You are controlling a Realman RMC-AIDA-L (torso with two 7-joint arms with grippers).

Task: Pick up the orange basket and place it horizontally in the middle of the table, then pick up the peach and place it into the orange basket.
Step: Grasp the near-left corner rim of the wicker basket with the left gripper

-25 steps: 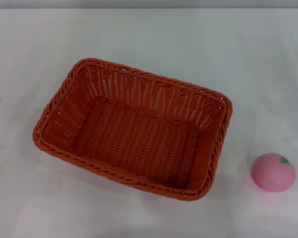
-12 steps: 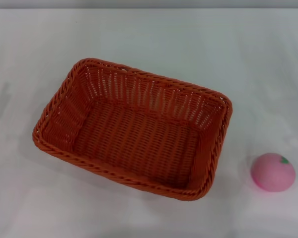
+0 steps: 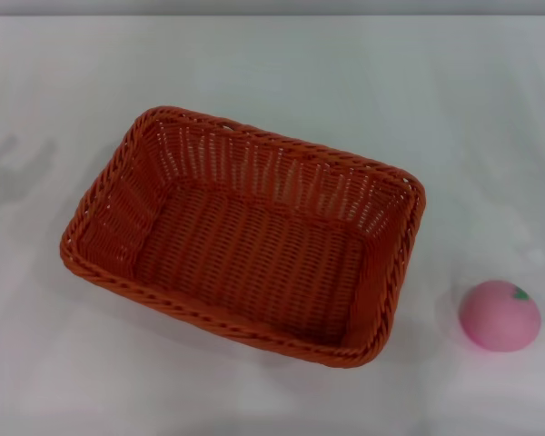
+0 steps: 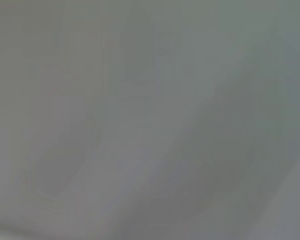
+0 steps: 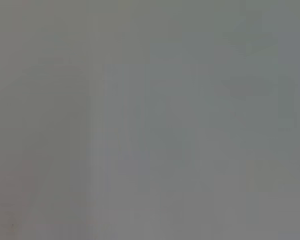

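The orange basket [image 3: 243, 234] sits on the white table [image 3: 282, 64] a little left of the middle, turned at a slant, its long side running from upper left to lower right. Nothing lies inside it. The pink peach [image 3: 500, 314] rests on the table to the basket's right, near the front edge, apart from the basket, with its green leaf mark on top. Neither gripper shows in the head view. Both wrist views show only a plain grey surface with faint shadows.
A faint shadow lies on the table at the far left [image 3: 14, 173]. The table's back edge runs along the top of the head view.
The basket and the peach have not moved. The faint shadow on the table at the far left has grown and shifted.
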